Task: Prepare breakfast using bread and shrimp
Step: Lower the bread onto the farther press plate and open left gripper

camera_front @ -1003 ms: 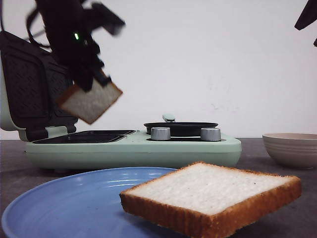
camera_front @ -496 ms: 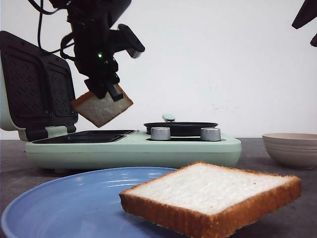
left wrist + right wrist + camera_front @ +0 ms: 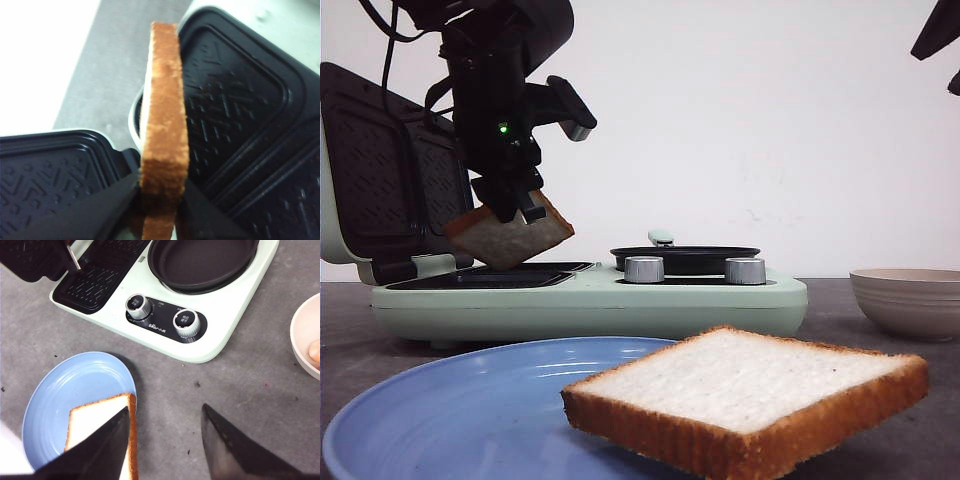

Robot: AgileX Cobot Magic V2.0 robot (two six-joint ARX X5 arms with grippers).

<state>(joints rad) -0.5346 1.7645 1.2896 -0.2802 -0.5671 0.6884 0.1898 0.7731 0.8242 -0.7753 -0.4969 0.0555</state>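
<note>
Above the open sandwich maker (image 3: 590, 300), the left gripper (image 3: 515, 205) is clamped on a bread slice (image 3: 510, 238), which hangs tilted, its low corner just over the dark grill plate (image 3: 490, 277) with room to land. The second slice (image 3: 750, 400) lies on the blue plate (image 3: 450, 420) nearer the camera. The right gripper (image 3: 165, 440) hovers over the table to the right of that plate, open and empty.

Square white bread slice (image 3: 745, 395) lies on round blue plate (image 3: 450, 410), at the front. Behind the plate sits the mint-green sandwich maker (image 3: 590, 300), lid up at left, round black pan (image 3: 685, 258) on its right half. Beige ribbed bowl (image 3: 908, 300) sits right of the maker; second bread slice (image 3: 508, 238) hangs above the maker's left plate.
</note>
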